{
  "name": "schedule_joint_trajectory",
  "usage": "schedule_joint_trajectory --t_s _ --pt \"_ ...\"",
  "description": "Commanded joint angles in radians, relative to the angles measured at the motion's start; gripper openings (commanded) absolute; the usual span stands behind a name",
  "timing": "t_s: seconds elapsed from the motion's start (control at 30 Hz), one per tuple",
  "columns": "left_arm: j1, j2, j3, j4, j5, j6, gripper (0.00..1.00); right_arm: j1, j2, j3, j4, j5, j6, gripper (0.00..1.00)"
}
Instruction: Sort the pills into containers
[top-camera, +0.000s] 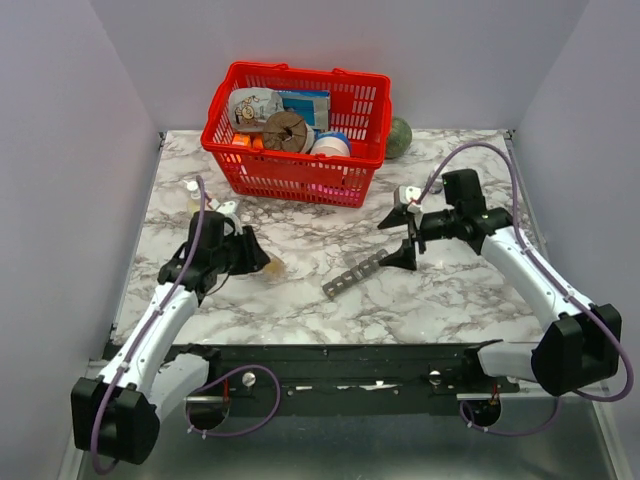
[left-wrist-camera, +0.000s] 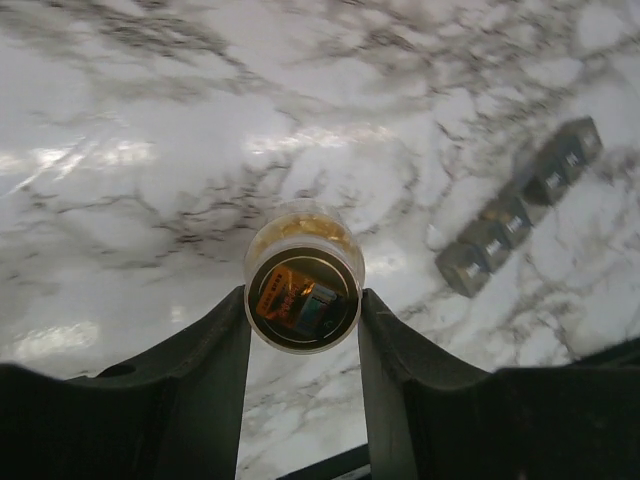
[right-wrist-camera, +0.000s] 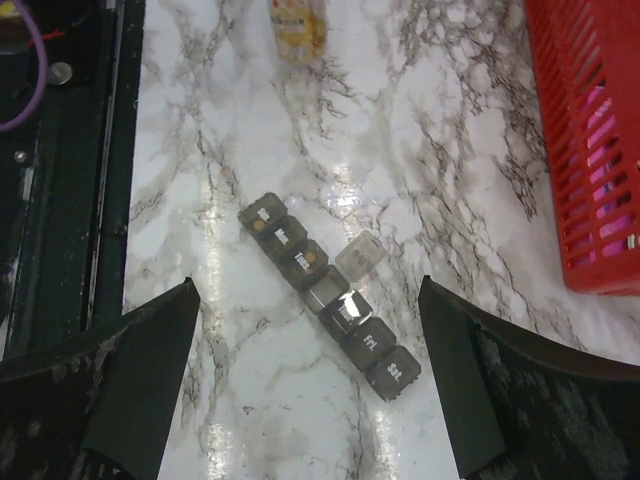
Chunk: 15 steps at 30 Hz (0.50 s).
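A small clear pill bottle (left-wrist-camera: 303, 285) with yellowish pills and an orange label sits between my left gripper's (left-wrist-camera: 303, 300) fingers, which press on both its sides; I see its round top end-on. From above, the bottle (top-camera: 270, 266) is low over the left of the marble table. The containers, a dark grey strip of day-labelled compartments (right-wrist-camera: 330, 295), lie diagonally mid-table (top-camera: 355, 272). One lid (right-wrist-camera: 360, 253) stands flipped open, and small pills show in two compartments. My right gripper (right-wrist-camera: 308, 285) hovers wide open above the strip, holding nothing.
A red mesh basket (top-camera: 295, 130) full of several packages stands at the back. A green ball (top-camera: 399, 138) lies to its right. A small white bottle (top-camera: 192, 188) stands at the back left. The black mounting rail (top-camera: 330, 355) runs along the near edge.
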<state>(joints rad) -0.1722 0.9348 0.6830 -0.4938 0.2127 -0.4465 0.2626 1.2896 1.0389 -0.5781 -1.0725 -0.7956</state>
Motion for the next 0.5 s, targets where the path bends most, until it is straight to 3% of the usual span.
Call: schedule_joint_trajectory --t_s 0.0,0.07,0.23,0.33,0.47 --pt "-0.200 0.007 0.027 0.168 0.282 0.060 0.00 0.101 -0.021 -0.054 0.055 -0.040 -0.079 1.00" --pt "-0.281 0.028 0.042 0.214 0.310 0.069 0.00 0.174 -0.027 -0.092 0.214 0.054 0.069 1.00" --pt "-0.440 0.097 0.124 0.285 0.326 0.104 0.00 0.270 -0.009 -0.111 0.346 0.131 0.239 1.00" --pt "-0.458 0.150 0.180 0.278 0.310 0.114 0.00 0.293 -0.003 -0.131 0.414 0.184 0.305 1.00" --pt "-0.481 0.197 0.220 0.293 0.317 0.106 0.00 0.300 0.022 -0.120 0.403 0.138 0.341 1.00"
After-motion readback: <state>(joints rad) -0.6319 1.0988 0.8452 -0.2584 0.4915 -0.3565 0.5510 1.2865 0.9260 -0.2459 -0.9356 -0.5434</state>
